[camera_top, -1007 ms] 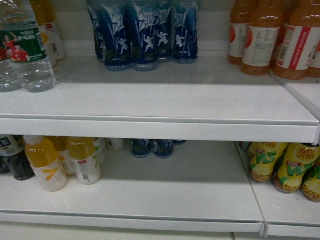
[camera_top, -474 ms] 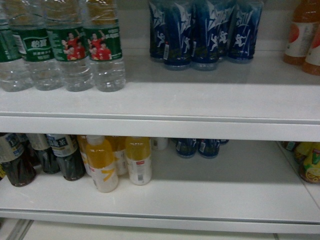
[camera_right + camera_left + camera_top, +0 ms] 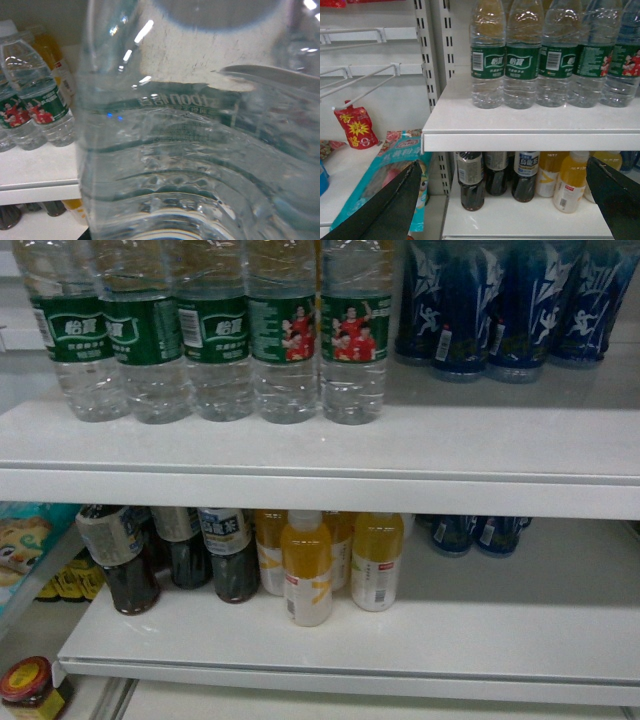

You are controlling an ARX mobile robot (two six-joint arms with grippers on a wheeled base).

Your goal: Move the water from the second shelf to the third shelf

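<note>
Left wrist view – left end effector (image 3: 505, 200) wide open, empty.

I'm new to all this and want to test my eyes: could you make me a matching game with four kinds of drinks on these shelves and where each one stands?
Things:
1. water bottles
2. blue bottles
3. yellow juice bottles
4. dark tea bottles

Places:
A. lower shelf, left
B. upper shelf, right
C. lower shelf, middle
D. upper shelf, left

Pairs: 1-D, 2-B, 3-C, 4-A
</note>
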